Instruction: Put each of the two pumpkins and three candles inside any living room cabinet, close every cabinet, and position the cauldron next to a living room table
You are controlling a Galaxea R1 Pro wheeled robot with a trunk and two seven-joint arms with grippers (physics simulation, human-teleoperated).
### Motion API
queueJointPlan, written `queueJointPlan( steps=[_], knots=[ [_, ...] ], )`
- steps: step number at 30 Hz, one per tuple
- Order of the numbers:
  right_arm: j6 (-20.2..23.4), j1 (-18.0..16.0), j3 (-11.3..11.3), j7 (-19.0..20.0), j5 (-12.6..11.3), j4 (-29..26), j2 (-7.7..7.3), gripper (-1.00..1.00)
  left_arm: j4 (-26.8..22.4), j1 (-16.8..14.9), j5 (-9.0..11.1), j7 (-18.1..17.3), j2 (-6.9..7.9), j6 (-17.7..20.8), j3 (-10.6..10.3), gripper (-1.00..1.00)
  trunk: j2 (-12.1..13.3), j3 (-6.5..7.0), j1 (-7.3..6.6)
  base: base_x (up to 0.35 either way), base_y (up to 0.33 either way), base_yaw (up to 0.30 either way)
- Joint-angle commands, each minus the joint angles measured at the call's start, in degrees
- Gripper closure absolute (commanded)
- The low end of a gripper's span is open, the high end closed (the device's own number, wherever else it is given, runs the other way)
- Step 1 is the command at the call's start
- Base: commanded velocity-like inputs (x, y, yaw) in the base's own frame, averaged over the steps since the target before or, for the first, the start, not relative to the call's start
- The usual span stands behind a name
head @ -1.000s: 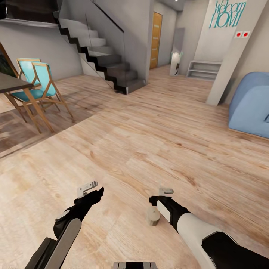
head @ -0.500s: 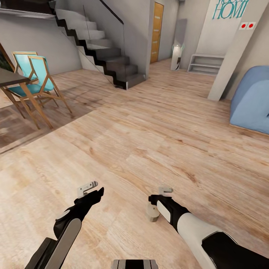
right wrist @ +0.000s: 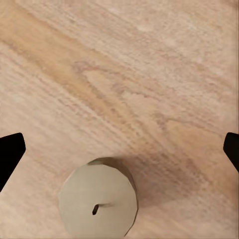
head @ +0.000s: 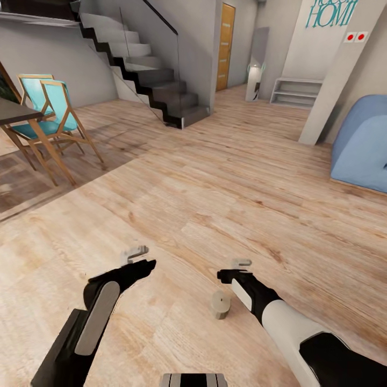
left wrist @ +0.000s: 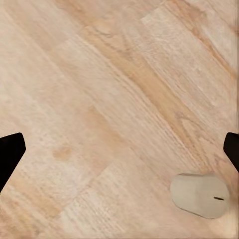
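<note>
both tools wide open, empty, candle (right wrist: 98, 204) beneath

Black forearms with a grey panel on the left arm (head: 97, 317) and a white shell on the right arm (head: 285, 322) are seen, tipped by black fingers (head: 137, 252).

Teal chairs (head: 45, 115), a dark staircase (head: 153, 80) and blue sofa (head: 363, 148) on wood floor (head: 215, 193).

A home's open living area: staircase (head: 156, 80), teal chairs (head: 51, 113), blue sofa (head: 363, 148), wood floor (head: 215, 199).
</note>
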Motion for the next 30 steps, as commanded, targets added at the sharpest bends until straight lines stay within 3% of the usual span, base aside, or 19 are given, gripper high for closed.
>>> queueJointPlan(
  steps=[1,2,6,9,13,16,19,20,23,30],
  knots=[
    [0.3,0.0,0.4,-0.4,-0.6,-0.2,-0.09,-1.00,0.2,-1.7,0.6,0.7,-0.72,3.1,1.5,-1.00,0.0,-0.05,-0.01,0.000,0.000,0.000],
    [0.4,0.0,0.3,0.3,-0.7,0.1,-0.14,-1.00,2.9,-5.8,0.9,0.8,-2.17,8.3,3.6,-1.00,0.0,-0.05,-0.01,0.000,0.000,0.000],
    [0.4,0.0,0.3,0.9,-0.8,0.2,-0.36,-1.00,10.9,-12.0,3.6,0.9,-2.72,10.2,4.9,-1.00,0.0,-0.05,-0.01,0.000,0.000,0.000],
    [0.4,0.0,0.3,1.1,-0.9,0.2,-1.05,-1.00,20.6,-19.3,8.4,1.0,-2.04,10.5,5.6,-1.00,0.0,-0.05,-0.01,0.000,0.000,0.000],
    [0.4,0.0,0.5,1.2,-0.9,0.1,-1.28,-1.00,28.2,-26.2,13.9,0.9,-0.41,10.6,5.7,-1.00,0.0,-0.05,-0.01,0.000,0.000,0.000],
    [0.5,0.0,0.5,1.7,-1.0,0.2,-1.28,-1.00,29.5,-28.1,16.4,0.9,0.44,10.7,5.7,-1.00,0.0,-0.05,-0.01,0.000,0.000,0.000],
    [0.5,0.0,0.5,3.5,-1.0,0.2,-1.25,-1.00,28.3,-28.8,17.6,0.7,1.00,10.6,5.6,-1.00,0.0,-0.05,-0.01,0.000,0.000,0.000],
    [0.5,0.0,0.5,6.3,-0.9,0.3,-1.30,-1.00,26.2,-29.1,18.1,0.5,2.17,10.6,5.5,-1.00,0.0,-0.05,-0.01,0.000,0.000,0.000],
    [0.5,0.0,0.5,8.8,-0.9,0.4,-1.38,-1.00,24.4,-29.3,18.4,0.2,4.14,10.6,5.4,-1.00,0.0,-0.27,0.02,0.000,0.000,0.000],
    [0.5,0.0,0.4,9.3,-0.8,0.5,-1.46,-1.00,24.0,-29.4,18.6,0.3,4.45,10.6,5.4,-1.00,-0.1,-1.82,0.20,0.000,0.000,0.000]
  ],
)
